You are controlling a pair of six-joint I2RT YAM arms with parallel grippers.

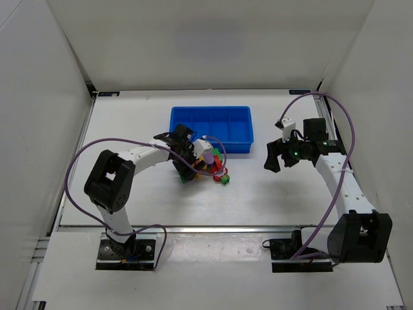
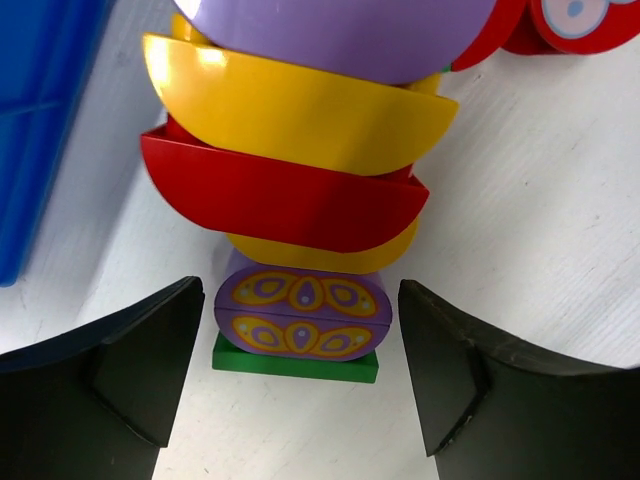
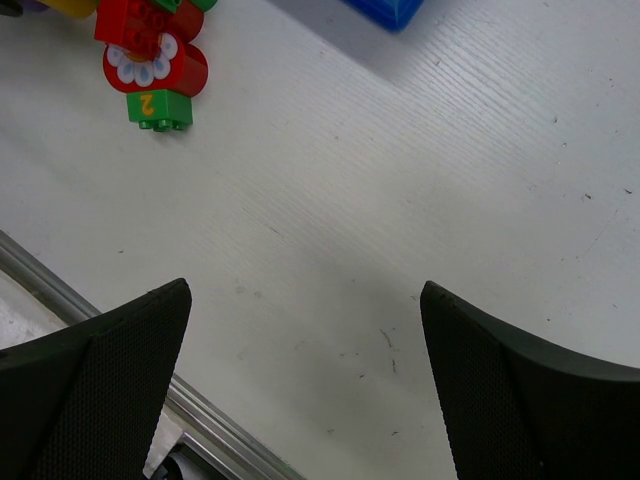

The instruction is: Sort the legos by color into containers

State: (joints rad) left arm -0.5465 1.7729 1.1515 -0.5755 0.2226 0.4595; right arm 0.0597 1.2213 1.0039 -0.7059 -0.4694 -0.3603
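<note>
Risk first: the left jaws stand open either side of a purple oval plastic piece with yellow markings (image 2: 302,312), clear of it on both flanks. That piece sits on a flat green plastic block (image 2: 295,366), close up against a curved yellow plastic piece (image 2: 300,110) and a curved red plastic piece (image 2: 285,195) stacked beyond it. A pinch here could catch the green block as well, or drag the stack along, and a mixed lift would land a wrong colour in a compartment. The rounded ends might also squirt out of the grip. The heap of pieces (image 1: 217,165) lies on the white desk (image 1: 155,200) just in front of the shallow bright-blue plastic tray (image 1: 211,129), nothing visible in its compartments from above. Left arm (image 1: 139,155) reaches rightward to the heap, wrist low. Right arm (image 1: 339,177) hangs well apart from it — jaws spread wide, nothing between them, bare desk below.
</note>
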